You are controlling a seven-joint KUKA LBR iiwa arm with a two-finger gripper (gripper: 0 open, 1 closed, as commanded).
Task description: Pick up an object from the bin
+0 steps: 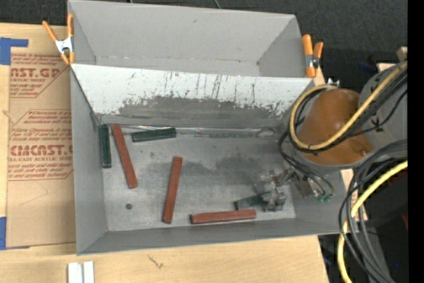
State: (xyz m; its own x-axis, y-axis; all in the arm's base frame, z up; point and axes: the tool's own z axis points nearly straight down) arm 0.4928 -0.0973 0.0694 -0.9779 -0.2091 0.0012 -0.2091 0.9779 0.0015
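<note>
My gripper (273, 194) is down near the bin floor in the front right corner. A short dark green stick (246, 203) lies right at its left side, one end under the gripper, and whether it is gripped is hidden. Just in front of it a red-brown stick (222, 216) lies flat along the front wall. Another red-brown stick (172, 189) lies further left, nearly upright in the view, on the middle of the floor.
On the left side lie a slanted red-brown stick (124, 156) and a dark green stick (105, 146) along the left wall. A third dark green stick (154, 135) rests by the back wall. The arm's orange cover and cables hang over the right rim.
</note>
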